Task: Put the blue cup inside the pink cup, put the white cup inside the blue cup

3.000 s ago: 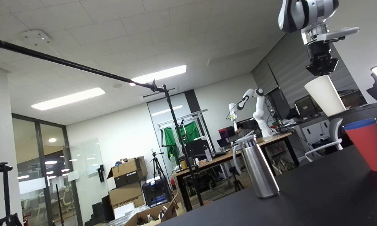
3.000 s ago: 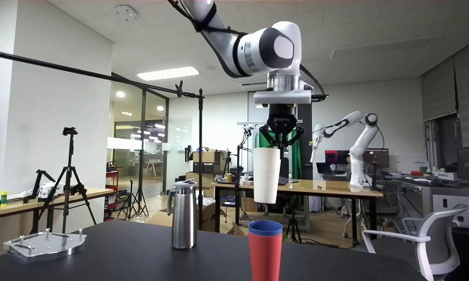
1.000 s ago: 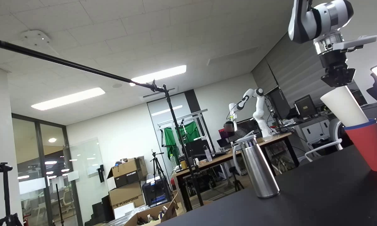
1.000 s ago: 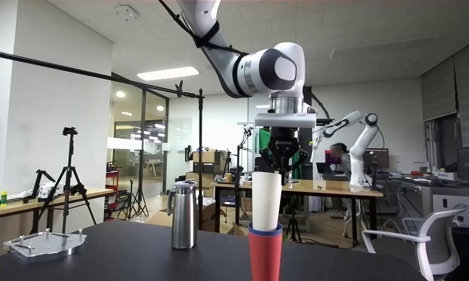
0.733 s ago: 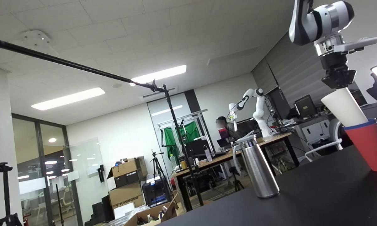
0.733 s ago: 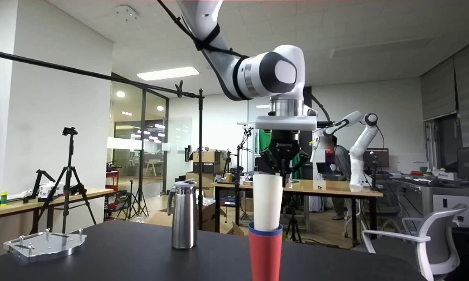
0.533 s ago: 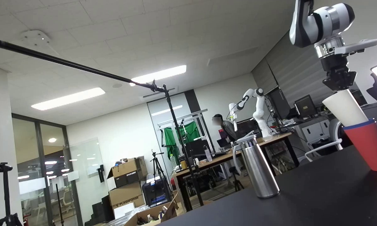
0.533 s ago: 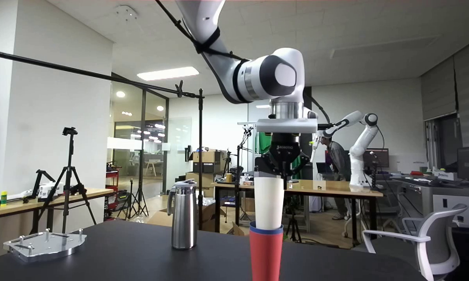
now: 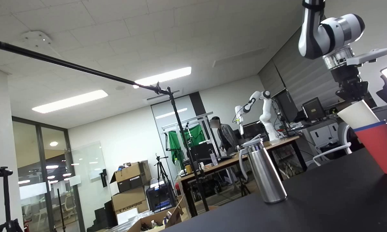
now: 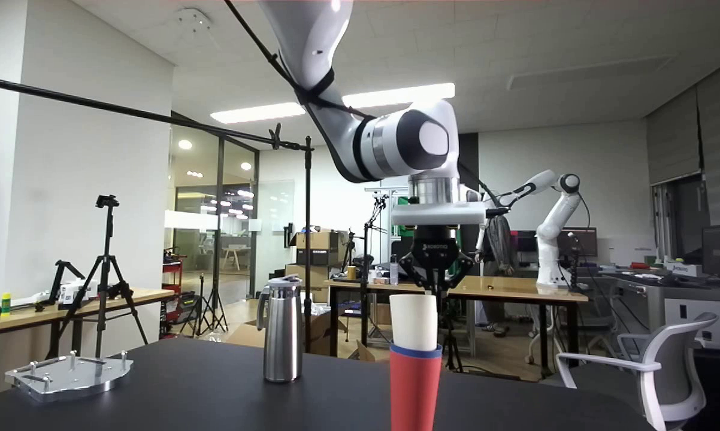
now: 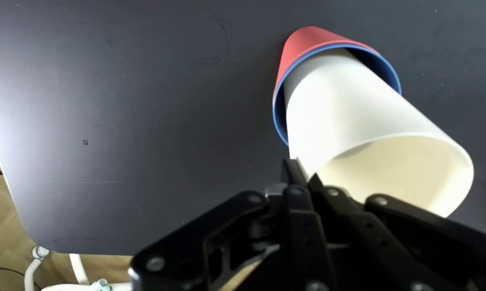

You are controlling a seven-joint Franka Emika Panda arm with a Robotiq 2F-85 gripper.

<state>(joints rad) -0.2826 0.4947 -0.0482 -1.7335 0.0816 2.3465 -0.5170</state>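
The white cup (image 10: 414, 322) stands with its lower part inside the blue cup and its upper part above the rim. It also shows in the wrist view (image 11: 348, 109), leaning against one side. The blue cup shows only as a rim (image 10: 416, 352) and a strip of inner wall (image 11: 282, 129); the rest is hidden in the pink cup (image 10: 415, 389). The pink cup (image 9: 378, 146) stands on the black table. My gripper (image 11: 305, 173) is shut on the wall of the white cup at its rim, one finger inside and one outside. The gripper also shows above the cups in an exterior view (image 10: 436, 290).
A steel pitcher (image 10: 283, 332) stands on the black table (image 10: 216, 395), apart from the cups. A silver metal plate with metal posts (image 10: 69, 376) lies at the table's side. A chair (image 10: 665, 365) is beyond the table edge. A person (image 9: 224, 133) is in the background.
My gripper has come down with the white cup, from above the stack to partly inside the blue cup. The pink and blue cups have shifted slightly. The person behind has moved.
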